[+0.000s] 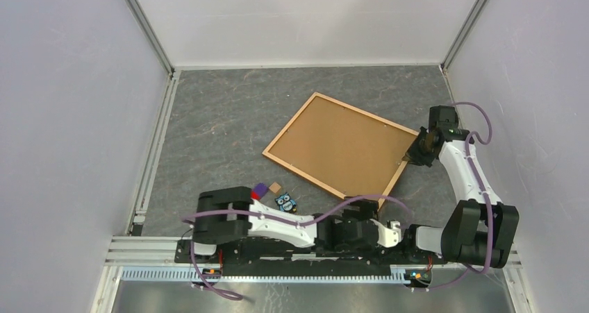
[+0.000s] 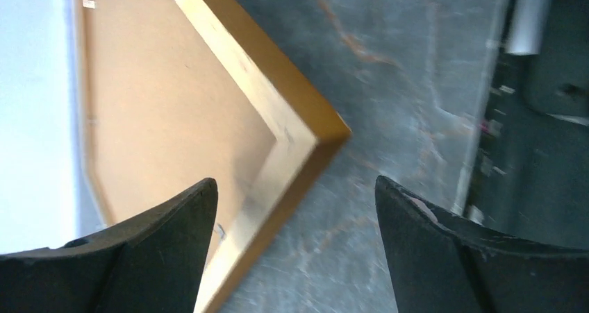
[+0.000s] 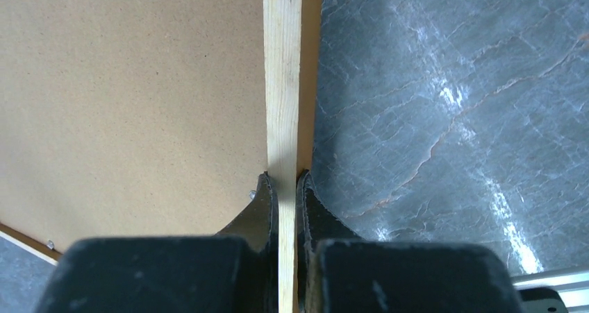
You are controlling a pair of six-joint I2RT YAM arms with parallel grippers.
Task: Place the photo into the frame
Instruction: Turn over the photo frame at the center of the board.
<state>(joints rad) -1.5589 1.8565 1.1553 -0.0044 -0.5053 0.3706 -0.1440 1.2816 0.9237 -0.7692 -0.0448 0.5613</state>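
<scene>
The frame point(image 3: 283, 84) looks light, stiff, thin-railed; right pincer point(image 3: 286, 180) is clamped edge-on across one rail; left pincer point(image 2: 295, 188) gapes wide, empty, near a corner.

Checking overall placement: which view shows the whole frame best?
Top external: the frame shows nearly whole on the table. Right wrist shows one rail, pinched by the right gripper, and part of another; left wrist shows one corner.
</scene>
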